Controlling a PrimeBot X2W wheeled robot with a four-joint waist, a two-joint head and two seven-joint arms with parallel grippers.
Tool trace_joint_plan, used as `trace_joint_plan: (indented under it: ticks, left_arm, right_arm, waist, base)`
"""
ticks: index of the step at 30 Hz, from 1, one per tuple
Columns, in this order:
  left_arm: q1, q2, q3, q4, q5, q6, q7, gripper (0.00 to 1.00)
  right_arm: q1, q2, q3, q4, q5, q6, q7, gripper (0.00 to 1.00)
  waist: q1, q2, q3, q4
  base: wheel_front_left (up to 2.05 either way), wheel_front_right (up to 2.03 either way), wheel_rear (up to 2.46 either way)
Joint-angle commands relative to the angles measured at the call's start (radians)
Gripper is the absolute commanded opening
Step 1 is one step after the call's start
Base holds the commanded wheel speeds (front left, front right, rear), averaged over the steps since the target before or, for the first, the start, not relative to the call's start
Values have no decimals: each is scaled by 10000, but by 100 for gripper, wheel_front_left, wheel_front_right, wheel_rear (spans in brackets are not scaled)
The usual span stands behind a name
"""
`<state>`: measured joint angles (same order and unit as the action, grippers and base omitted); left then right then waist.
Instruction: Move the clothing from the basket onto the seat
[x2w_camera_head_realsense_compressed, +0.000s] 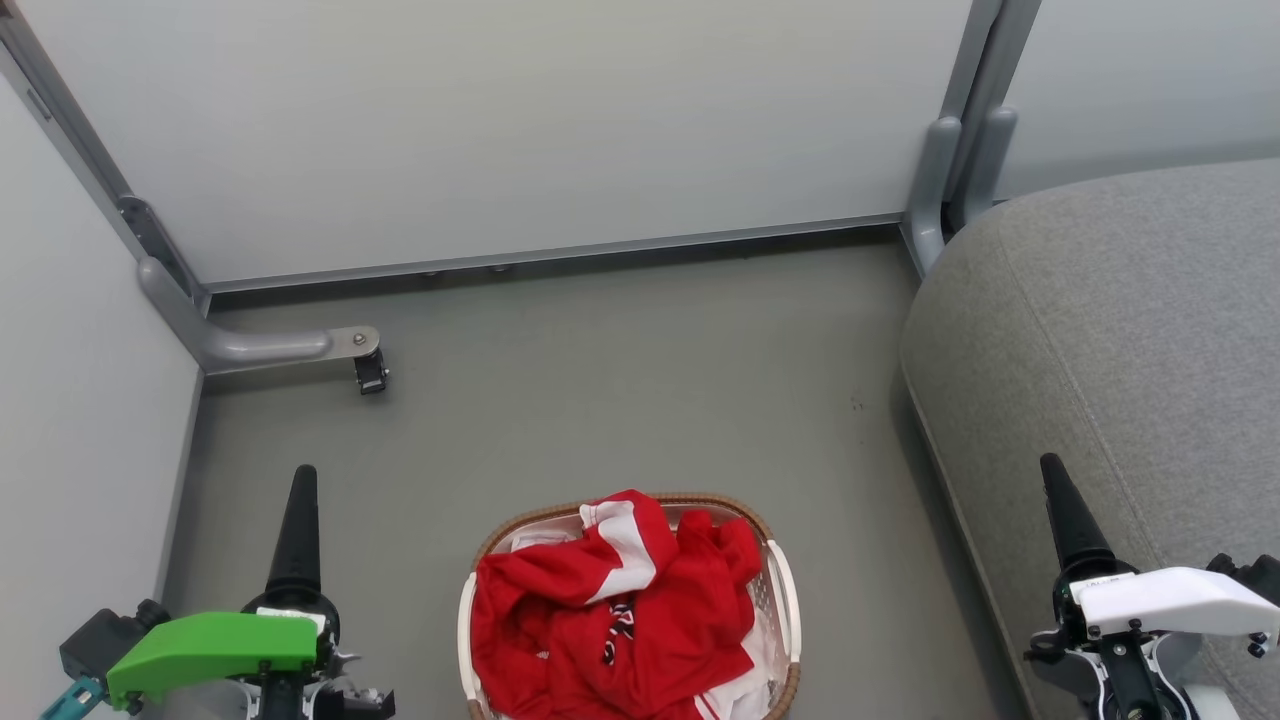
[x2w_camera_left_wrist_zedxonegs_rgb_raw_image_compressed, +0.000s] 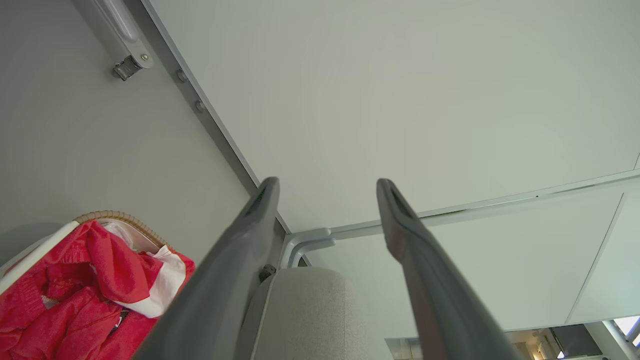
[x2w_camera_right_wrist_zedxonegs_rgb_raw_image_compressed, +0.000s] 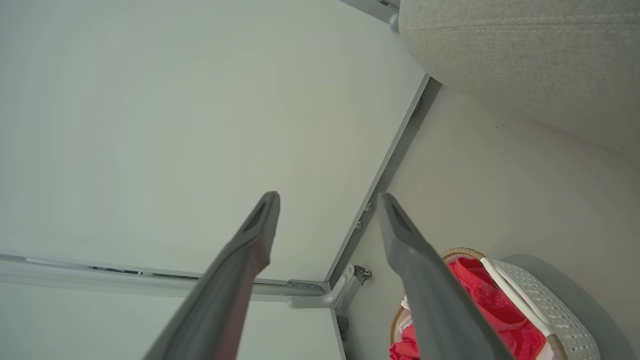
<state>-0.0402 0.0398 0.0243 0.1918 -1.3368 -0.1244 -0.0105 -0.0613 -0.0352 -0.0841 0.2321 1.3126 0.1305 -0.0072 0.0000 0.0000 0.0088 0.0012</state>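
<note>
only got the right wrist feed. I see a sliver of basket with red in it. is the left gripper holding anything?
Observer: No. In the left wrist view the left gripper is open, with nothing in it.
Operator: where's the basket vs the seat?
Observer: Head view: the basket stands on the floor, with the seat to its right and a strip of floor between them.
Operator: any clothing on the seat?
Observer: None on the part the head view shows. The clothing is heaped in the basket, a white panel on top.
</note>
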Motion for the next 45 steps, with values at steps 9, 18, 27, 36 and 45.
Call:
trace_joint_plan:
  ticks: [9,18,27,36,45]
  left_arm:
    - [131,62,-467,-513,2204,202,-386,100]
    - [275,73,-764,-708,4189,501,-695,100]
    - [470,82,-985,-506,5506,610,-983,100]
    - [525,91,-1151,-389,6463,750,-1234,100]
    - [648,100,-1422,-281,7365,821,-1466,100]
  right_arm:
    - [73,-88,319,-659,-2406,1,-415,100]
    - [180,-101,556,-869,-4161,1,-720,100]
    - [218,-112,650,-695,-5617,2,-1005,100]
    - [214,-124,775,-739,-6822,2,-1262,100]
    - [279,-135,866,-756,-7788,2,-1497,100]
  waist:
    - [0,0,23,5]
    - [0,0,55,14]
    - [0,0,87,22]
    - [0,0,121,57]
    - [0,0,112,115]
  base:
    - [0,0,0]
    - [0,0,0]
    - [0,0,0]
    - [0,0,0]
    - [0,0,0]
